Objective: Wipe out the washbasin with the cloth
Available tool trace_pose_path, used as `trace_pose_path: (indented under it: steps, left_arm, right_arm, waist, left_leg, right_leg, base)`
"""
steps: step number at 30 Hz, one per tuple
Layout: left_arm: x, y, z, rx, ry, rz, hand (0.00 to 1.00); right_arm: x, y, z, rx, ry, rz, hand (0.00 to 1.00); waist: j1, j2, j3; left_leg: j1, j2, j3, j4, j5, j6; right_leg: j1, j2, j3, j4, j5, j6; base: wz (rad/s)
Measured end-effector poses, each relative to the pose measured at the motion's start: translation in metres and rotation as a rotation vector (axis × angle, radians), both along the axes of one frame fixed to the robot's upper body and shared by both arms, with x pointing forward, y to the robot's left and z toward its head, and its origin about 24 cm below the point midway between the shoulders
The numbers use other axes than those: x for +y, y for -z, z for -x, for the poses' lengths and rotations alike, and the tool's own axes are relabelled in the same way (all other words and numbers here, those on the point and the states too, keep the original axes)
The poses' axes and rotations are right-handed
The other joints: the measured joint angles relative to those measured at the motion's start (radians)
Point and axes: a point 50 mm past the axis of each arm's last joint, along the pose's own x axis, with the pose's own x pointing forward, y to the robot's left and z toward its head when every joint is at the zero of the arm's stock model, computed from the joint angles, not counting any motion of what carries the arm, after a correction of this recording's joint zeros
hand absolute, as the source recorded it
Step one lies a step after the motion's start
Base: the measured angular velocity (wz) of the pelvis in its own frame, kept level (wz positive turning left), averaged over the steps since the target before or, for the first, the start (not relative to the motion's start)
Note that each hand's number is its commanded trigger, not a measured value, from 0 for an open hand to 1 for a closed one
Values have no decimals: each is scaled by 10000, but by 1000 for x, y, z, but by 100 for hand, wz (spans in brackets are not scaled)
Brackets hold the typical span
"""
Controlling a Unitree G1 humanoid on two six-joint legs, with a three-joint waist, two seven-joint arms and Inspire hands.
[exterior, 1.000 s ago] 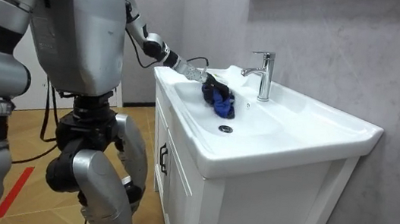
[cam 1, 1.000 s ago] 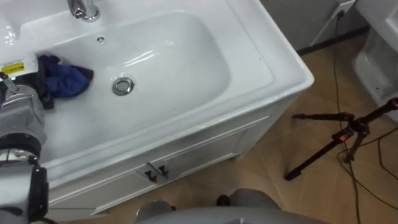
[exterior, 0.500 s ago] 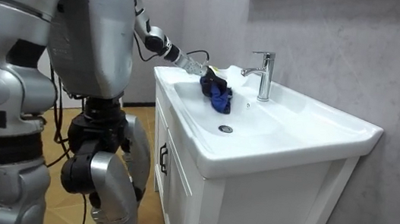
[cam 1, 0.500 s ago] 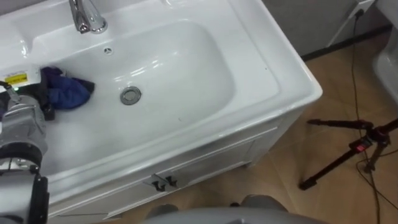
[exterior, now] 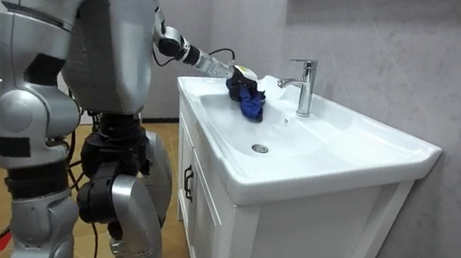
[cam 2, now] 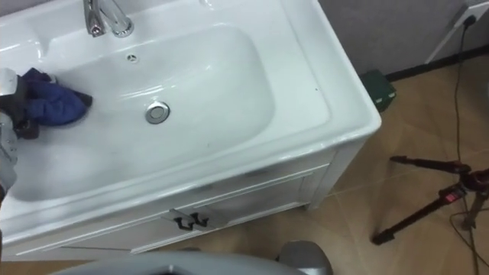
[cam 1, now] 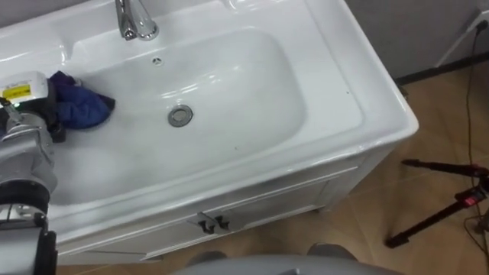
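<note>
Fingers [cam 1: 53, 122] of the left hand [cam 1: 32, 99] are curled into the blue cloth [cam 1: 82, 109], gripping it in a bunch; the cloth lies against the sloping inner wall at the robot's left end of the white basin [cam 1: 252, 84], touching the porcelain; it sits left of the round metal drain [cam 1: 180, 115] and apart from it, and nearer the robot than the chrome faucet [cam 1: 136, 19], which stands on the back ledge; a small overflow hole [cam 1: 157, 60] shows in the back wall between faucet and drain; the left arm comes in from the lower left over the basin's front rim; in the room view the robot stands upright at the front of the white vanity cabinet [exterior: 201, 222], on the room view's left, its left arm stretched out to the basin's far end with the cloth hanging down from the hand; the cabinet doors carry two dark handles [cam 1: 212, 224]; on the wooden floor [cam 1: 359, 244] to the robot's right a black tripod [cam 1: 439, 210] lies spread, well apart from the vanity.
</note>
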Motion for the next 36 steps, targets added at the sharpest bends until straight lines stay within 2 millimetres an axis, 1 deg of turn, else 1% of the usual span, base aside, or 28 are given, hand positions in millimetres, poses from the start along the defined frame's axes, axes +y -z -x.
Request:
trace_pose_path:
  steps: [4, 6, 10, 13, 16, 17, 19, 22, 23, 24, 25, 26, 27, 28, 29, 30, 31, 32, 33, 36]
  left_arm:
    - [-2, -8, -4, -421, 82, -117, 100]
    - [4, -12, 2, -867, -156, -238, 100]
    - [8, -18, 5, -1421, -449, -520, 100]
    - [9, -22, 9, -1906, -345, -818, 100]
    - [8, -25, 10, -2327, -236, -1064, 100]
    - [6, -29, 8, -2571, -128, -1140, 100]
    - [4, -36, 6, -3003, -4, -1308, 100]
    - [2, -42, 7, -3385, 106, -1543, 100]
    - [3, -46, 6, -3552, 64, -1561, 100]
    - [5, -51, 6, -3804, -44, -1584, 100]
    - [5, -55, 6, -3977, -75, -1607, 100]
    - [4, -64, 4, -4388, -69, -1639, 100]
    - [2, -75, 2, -4854, 13, -1725, 100]
    - [0, -80, 1, -5065, 80, -1771, 100]
    - [-3, -89, 0, -5448, 232, -1845, 100]
    - [-7, -97, -2, -5747, 386, -1897, 100]
    - [-9, -101, -3, -5861, 475, -1900, 100]
    - [-12, -106, -4, -6029, 605, -1901, 100]
    - [-14, -109, -4, -6098, 668, -1902, 100]
    - [-15, -110, -4, -5947, 729, -1790, 100]
  right_arm:
    - [-2, -1, -1, -147, -79, 41, 0]
    - [-2, -1, -2, -220, -112, 36, 0]
    - [-1, -1, -2, -230, -183, -82, 0]
    - [0, 0, 2, -159, -189, -284, 0]
    - [-1, -1, 1, -309, -265, -273, 0]
    - [-1, -1, 3, -346, -298, -287, 0]
    - [0, -1, 3, -355, -338, -324, 0]
    - [1, 0, 0, -267, -814, -381, 0]
    - [2, 0, 0, -262, -906, -448, 0]
    - [2, 0, 0, -278, -923, -493, 0]
    - [2, 0, 1, -266, -931, -524, 0]
    - [2, 0, 4, -190, -920, -544, 0]
    - [2, 0, 5, -131, -891, -548, 0]
    - [2, 0, 6, -103, -879, -562, 0]
    - [2, 0, 8, -43, -889, -596, 0]
    - [2, 0, 11, 39, -919, -651, 0]
    - [2, 0, 13, 98, -914, -673, 0]
    - [2, 0, 14, 125, -892, -676, 0]
    - [2, 0, 18, 174, -821, -660, 0]
    - [2, 0, 17, 131, -825, -680, 0]
  waist:
    - [-4, -75, 32]
    - [3, -131, 13]
    - [176, -181, 18]
    - [203, -186, 31]
    - [186, -85, 84]
    - [176, -77, 85]
    - [240, -40, 106]
    - [288, 74, 73]
    - [298, 130, 79]
    - [292, 176, 55]
    - [275, 190, 47]
    - [268, 237, 23]
    - [271, 263, 18]
    - [273, 274, 10]
    - [285, 292, -6]
    - [262, 298, -5]
    - [263, 286, 3]
    - [269, 240, 38]
    - [258, 203, 57]
    - [244, 199, 60]
  left_leg:
    - [27, -78, -232, -15, 20, 19]
    - [97, -108, -276, -22, 20, 21]
    - [202, -141, -292, -109, 22, 23]
    - [321, -168, -461, -118, 23, 25]
    - [363, -204, -722, -99, 23, 25]
    - [374, -214, -816, -116, 29, 26]
    - [478, -245, -813, -214, 55, 28]
    - [809, -332, -738, -527, 148, 39]
    - [887, -342, -705, -587, 152, 39]
    - [909, -364, -701, -619, 156, 39]
    - [908, -378, -703, -619, 156, 40]
    - [885, -391, -708, -617, 156, 41]
    - [885, -410, -708, -631, 157, 42]
    - [898, -422, -708, -655, 160, 48]
    - [904, -440, -709, -703, 166, 58]
    - [998, -451, -716, -773, 178, 74]
    - [1069, -456, -715, -832, 178, 75]
    - [1165, -458, -714, -866, 178, 75]
    - [1219, -453, -693, -878, 178, 74]
    - [1224, -442, -705, -875, 180, 71]
  right_leg:
    - [123, -28, -104, -10, -32, 43]
    - [192, -28, -114, -4, -63, 70]
    - [287, -40, -195, -24, -87, 79]
    - [562, -29, -270, -161, -98, 99]
    - [813, -38, -503, -335, -103, 117]
    - [869, -66, -538, -436, -92, 136]
    - [904, -85, -535, -457, -100, 148]
    - [1090, -145, -500, -521, -107, 172]
    - [1135, -163, -502, -514, -113, 181]
    - [1122, -188, -504, -461, -147, 201]
    - [1098, -209, -503, -414, -167, 208]
    - [1086, -215, -513, -427, -177, 218]
    - [1079, -215, -512, -428, -181, 227]
    - [1078, -216, -511, -424, -184, 231]
    - [1131, -215, -517, -416, -186, 240]
    - [1245, -214, -548, -427, -178, 253]
    - [1294, -217, -551, -428, -178, 254]
    - [1388, -217, -569, -451, -178, 254]
    - [1432, -224, -572, -473, -180, 257]
    - [1481, -237, -606, -628, -180, 258]
  base:
    - [17]
    - [7]
    - [2]
    - [17]
    - [25]
    - [20]
    - [6]
    - [-4]
    - [-5]
    - [-3]
    - [0]
    - [0]
    - [0]
    - [0]
    - [3]
    - [3]
    - [3]
    - [-3]
    - [-4]
    - [0]
